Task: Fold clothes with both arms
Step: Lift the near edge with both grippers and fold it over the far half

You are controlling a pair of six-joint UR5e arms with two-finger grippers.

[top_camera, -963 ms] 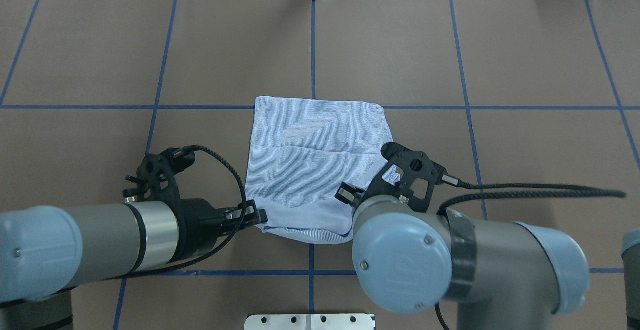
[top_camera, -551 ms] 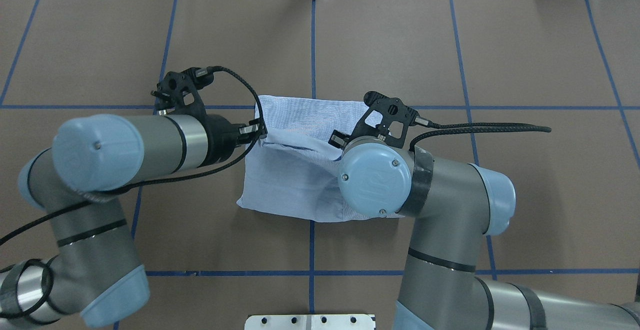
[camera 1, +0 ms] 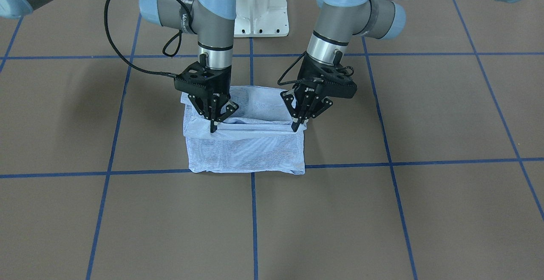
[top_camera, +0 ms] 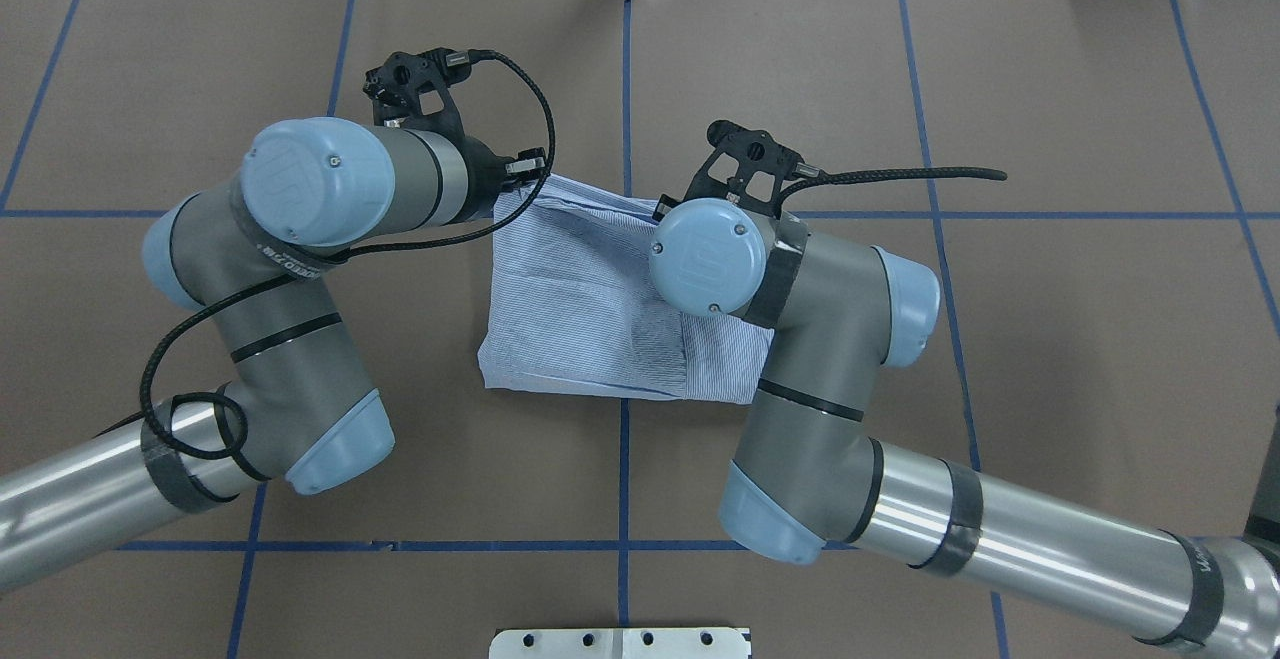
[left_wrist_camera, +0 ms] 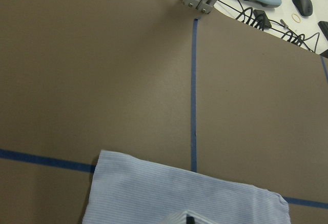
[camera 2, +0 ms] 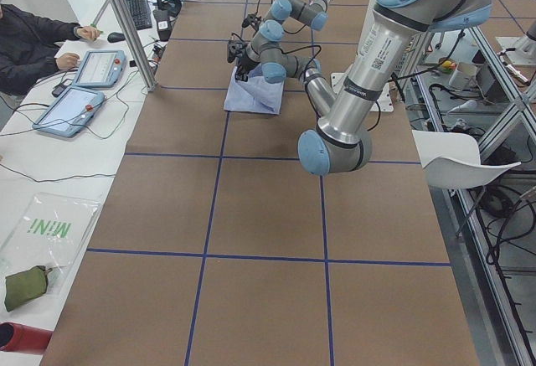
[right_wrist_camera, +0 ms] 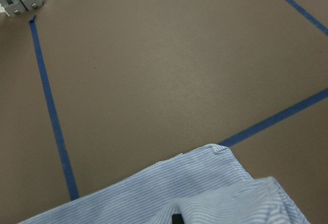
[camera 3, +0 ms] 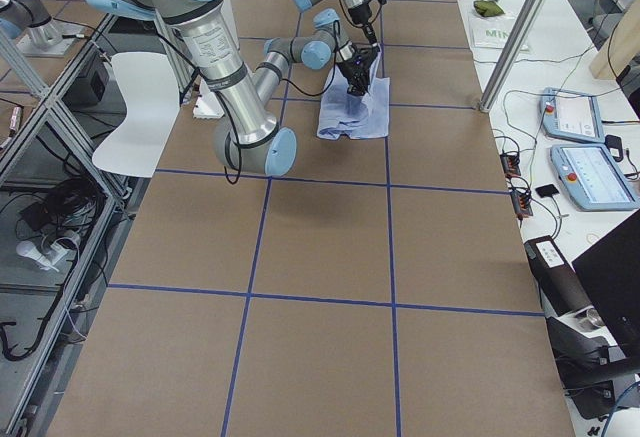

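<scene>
Pinching a raised edge of the shirt (camera 1: 246,150) mid-frame, left pincer (camera 1: 298,123) and right pincer (camera 1: 213,125) both sit clamped on cloth. Twin corner grips likely keep the fold square.

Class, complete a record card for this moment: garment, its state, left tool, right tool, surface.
garment: light blue striped shirt
state: folded into a rough rectangle, with the top layer's edge raised between the two tools
left tool: shut, pinching one end of the raised edge
right tool: shut, pinching the other end
surface: brown table marked with blue tape lines
</scene>
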